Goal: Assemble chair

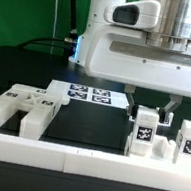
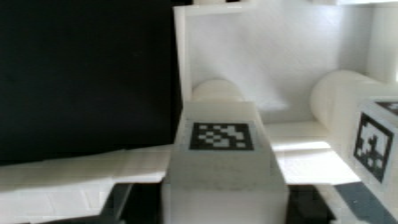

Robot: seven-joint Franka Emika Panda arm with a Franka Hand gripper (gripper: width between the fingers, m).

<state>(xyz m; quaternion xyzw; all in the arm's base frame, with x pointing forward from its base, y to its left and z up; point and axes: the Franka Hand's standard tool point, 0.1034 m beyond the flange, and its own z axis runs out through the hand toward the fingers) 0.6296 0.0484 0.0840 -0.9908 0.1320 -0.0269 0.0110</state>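
The jaws grip the top of an upright tagged chair block (image 1: 142, 134) on the tabletop (image 1: 27, 71); another such block (image 1: 189, 142) stands just outside them.

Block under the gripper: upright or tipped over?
Upright: the block stands tall on its end, tag facing the exterior view's camera, its top held in the gripper.

Setting: robotics lab bench. Mine: black worktop (image 1: 27, 66), marker board (image 1: 89, 93) at 12 o'clock, white border rail (image 1: 72, 160) at 6 o'clock, green backdrop (image 1: 24, 0) beyond, my white arm (image 1: 142, 51) overhead, tagged white chair blocks (image 1: 143, 132).
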